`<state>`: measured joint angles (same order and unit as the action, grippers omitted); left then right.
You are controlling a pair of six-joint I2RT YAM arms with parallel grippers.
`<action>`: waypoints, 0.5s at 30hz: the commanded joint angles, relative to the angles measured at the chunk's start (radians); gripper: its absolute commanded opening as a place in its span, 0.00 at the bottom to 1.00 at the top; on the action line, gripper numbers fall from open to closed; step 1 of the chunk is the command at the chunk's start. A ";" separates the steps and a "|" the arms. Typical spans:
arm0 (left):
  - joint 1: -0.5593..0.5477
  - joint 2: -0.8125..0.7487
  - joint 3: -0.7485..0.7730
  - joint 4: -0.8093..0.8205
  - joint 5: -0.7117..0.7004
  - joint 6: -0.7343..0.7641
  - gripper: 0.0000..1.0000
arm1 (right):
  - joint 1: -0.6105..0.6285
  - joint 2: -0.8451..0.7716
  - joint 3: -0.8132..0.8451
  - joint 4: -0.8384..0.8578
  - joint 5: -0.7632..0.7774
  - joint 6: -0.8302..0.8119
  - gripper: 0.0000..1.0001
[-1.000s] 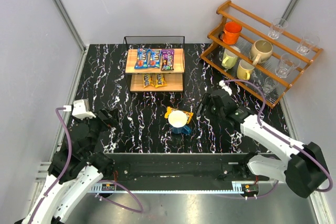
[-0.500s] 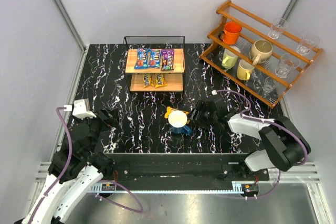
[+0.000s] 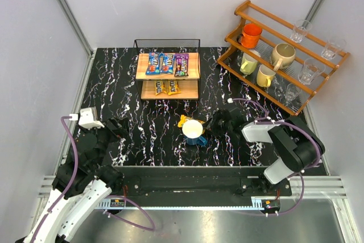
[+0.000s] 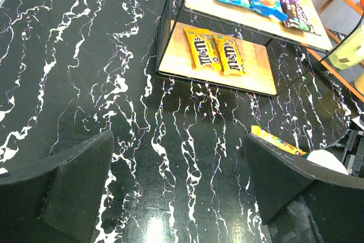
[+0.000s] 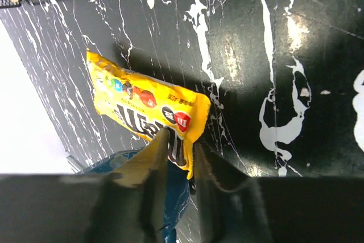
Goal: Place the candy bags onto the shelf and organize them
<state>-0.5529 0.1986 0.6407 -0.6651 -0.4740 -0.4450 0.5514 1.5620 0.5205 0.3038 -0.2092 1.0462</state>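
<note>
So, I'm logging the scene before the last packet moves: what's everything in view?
shelf: one, light wood and black wire, far centre.
blue candy bags: two, top board.
purple candy bag: one, top board, right end.
yellow candy bags: two, lower board.
blue mug: one, table centre.
loose yellow bag: one, against the blue mug.
rack: one, reddish-brown, far right.
rack mugs: four, orange, yellowish, beige.
glasses: several, clear, on the rack.
left hand: open, near left.
right hand: shut on the loose yellow bag.
</note>
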 commanded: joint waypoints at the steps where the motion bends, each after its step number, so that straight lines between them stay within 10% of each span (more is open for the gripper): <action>1: -0.004 0.009 0.017 0.015 0.008 0.002 0.99 | -0.004 0.023 -0.031 0.006 0.021 0.006 0.21; 5: -0.004 0.005 0.017 0.016 0.008 0.002 0.99 | -0.005 -0.193 -0.053 -0.099 0.144 -0.005 0.01; 15: -0.004 0.012 0.017 0.018 0.009 0.003 0.99 | -0.004 -0.692 0.226 -0.663 0.410 -0.253 0.00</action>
<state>-0.5529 0.1986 0.6407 -0.6651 -0.4728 -0.4450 0.5495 0.9585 0.6132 -0.1669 0.1001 0.9211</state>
